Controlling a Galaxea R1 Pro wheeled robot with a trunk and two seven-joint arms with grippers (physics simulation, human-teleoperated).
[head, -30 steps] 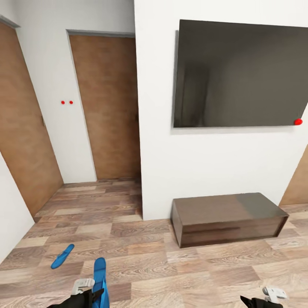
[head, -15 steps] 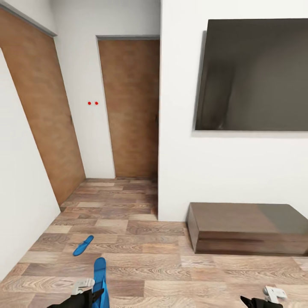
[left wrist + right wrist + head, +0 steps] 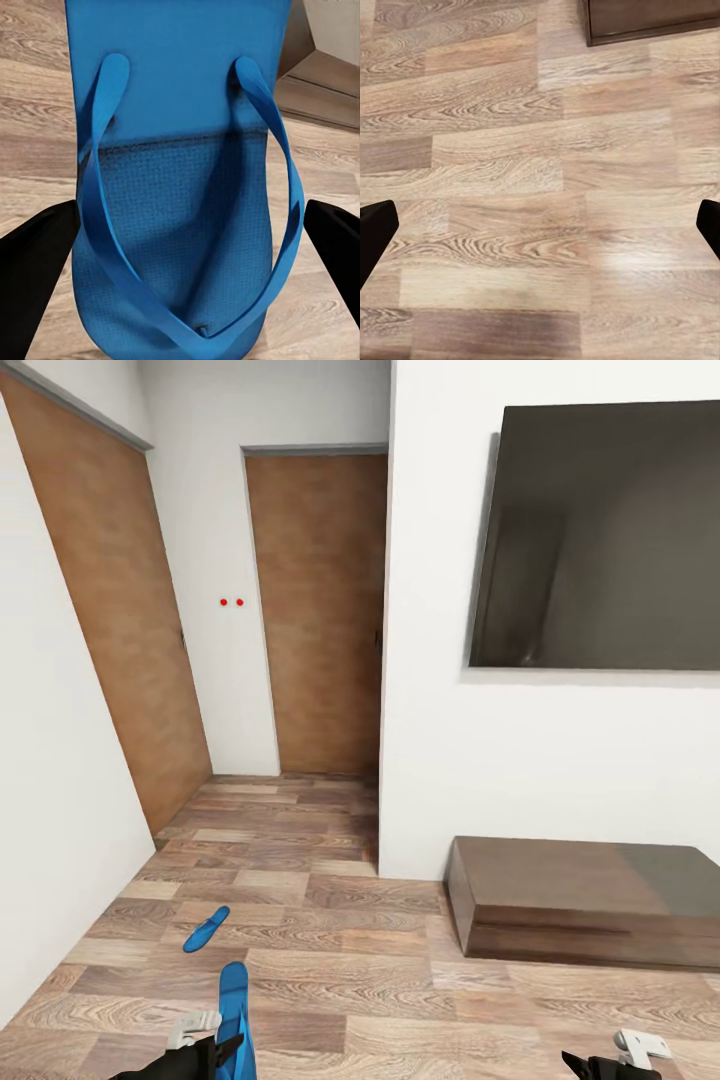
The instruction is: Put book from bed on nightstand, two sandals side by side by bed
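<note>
Left gripper [image 3: 180,240] clamps one bright blue flip-flop sandal [image 3: 180,150]; its twin [image 3: 206,929] lies ahead on open wood-plank floor [image 3: 350,980]. Right gripper [image 3: 540,225] spread wide, holding nothing, near the long dark cabinet [image 3: 590,900].

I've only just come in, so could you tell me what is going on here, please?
The robot is holding one blue sandal in its left pincer, with the fingers on either side of the sole. The other sandal lies on the wood floor ahead, near a white wall. The right pincer is open and holds nothing, hanging over bare floor near a low dark cabinet. A dark screen hangs on the wall above the cabinet.
</note>
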